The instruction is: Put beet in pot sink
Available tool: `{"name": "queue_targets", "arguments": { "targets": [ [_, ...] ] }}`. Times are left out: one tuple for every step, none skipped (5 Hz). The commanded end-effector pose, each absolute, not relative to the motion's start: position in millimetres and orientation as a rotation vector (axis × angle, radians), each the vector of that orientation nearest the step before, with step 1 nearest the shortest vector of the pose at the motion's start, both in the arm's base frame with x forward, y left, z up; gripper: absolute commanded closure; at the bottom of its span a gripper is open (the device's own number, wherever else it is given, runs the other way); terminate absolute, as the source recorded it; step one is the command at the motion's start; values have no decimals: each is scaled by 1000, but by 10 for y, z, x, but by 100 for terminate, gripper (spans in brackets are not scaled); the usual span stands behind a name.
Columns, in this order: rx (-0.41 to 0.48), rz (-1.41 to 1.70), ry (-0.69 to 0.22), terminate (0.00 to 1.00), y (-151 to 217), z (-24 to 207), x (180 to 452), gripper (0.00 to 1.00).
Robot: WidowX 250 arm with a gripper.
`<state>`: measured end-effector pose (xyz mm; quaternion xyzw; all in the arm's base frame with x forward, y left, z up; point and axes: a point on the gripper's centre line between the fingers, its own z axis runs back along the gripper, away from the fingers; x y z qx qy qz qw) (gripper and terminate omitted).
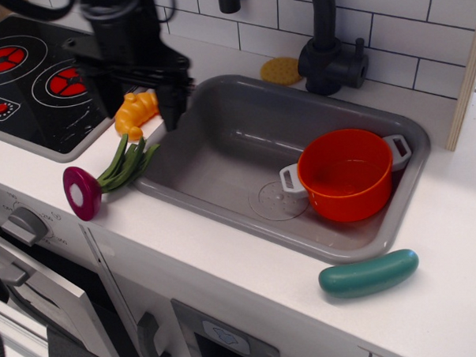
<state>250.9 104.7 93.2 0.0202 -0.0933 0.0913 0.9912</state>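
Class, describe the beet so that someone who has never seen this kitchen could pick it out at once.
Find the grey sink; on the white counter by its left rim lies the beet. Its magenta bulb and long green stems distinguish it from the yellow croissant behind it.

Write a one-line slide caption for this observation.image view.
Open gripper above beet on counter; orange pot waits in sink.

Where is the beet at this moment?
The beet lies on the white counter at the left, outside the sink, with its green stems reaching toward the yellow croissant.
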Motion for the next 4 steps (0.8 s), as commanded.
{"name": "queue_targets", "arguments": {
  "targets": [
    [6,121,-103,0,1243,886,2535,0],
    [-6,108,-119,0,1211,747,2469,0],
    [3,62,-92,0,1184,591,2361,0],
    [64,23,-139,0,1161,431,2288,0]
  ]
}}
